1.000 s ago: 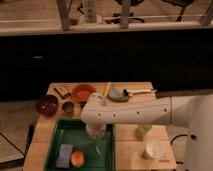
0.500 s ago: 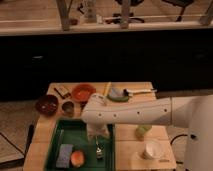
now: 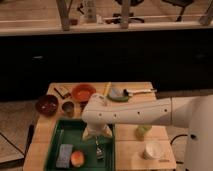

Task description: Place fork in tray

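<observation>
At the lower centre of the frame, the gripper (image 3: 96, 134) hangs over the tray (image 3: 67, 134) with the fork (image 3: 98, 150) just beneath it, down by the tray's floor; the gripper is open and does not have hold of it. The risk from here, I'd say: that thin, smooth metal fork could snag and lift with the gripper, or skid across the slick green plastic toward the soft blue sponge (image 3: 63, 154) and the round orange fruit (image 3: 76, 158), though the raised rim should contain it.
</observation>
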`<act>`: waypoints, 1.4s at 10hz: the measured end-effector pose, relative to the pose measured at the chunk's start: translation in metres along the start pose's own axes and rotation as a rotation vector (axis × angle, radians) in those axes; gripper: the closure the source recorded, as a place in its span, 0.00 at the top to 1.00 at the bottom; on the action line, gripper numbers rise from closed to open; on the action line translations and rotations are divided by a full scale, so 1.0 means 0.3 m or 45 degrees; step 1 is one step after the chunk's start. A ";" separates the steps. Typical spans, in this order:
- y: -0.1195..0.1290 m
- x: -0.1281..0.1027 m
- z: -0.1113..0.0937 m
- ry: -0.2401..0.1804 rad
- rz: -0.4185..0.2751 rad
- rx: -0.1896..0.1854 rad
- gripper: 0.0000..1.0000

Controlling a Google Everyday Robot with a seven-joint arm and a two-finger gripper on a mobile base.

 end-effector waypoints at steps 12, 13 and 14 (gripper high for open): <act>-0.003 0.013 -0.016 0.005 -0.019 -0.011 0.80; -0.002 0.013 -0.016 0.005 -0.018 -0.010 0.80; -0.003 0.013 -0.016 0.005 -0.018 -0.010 0.80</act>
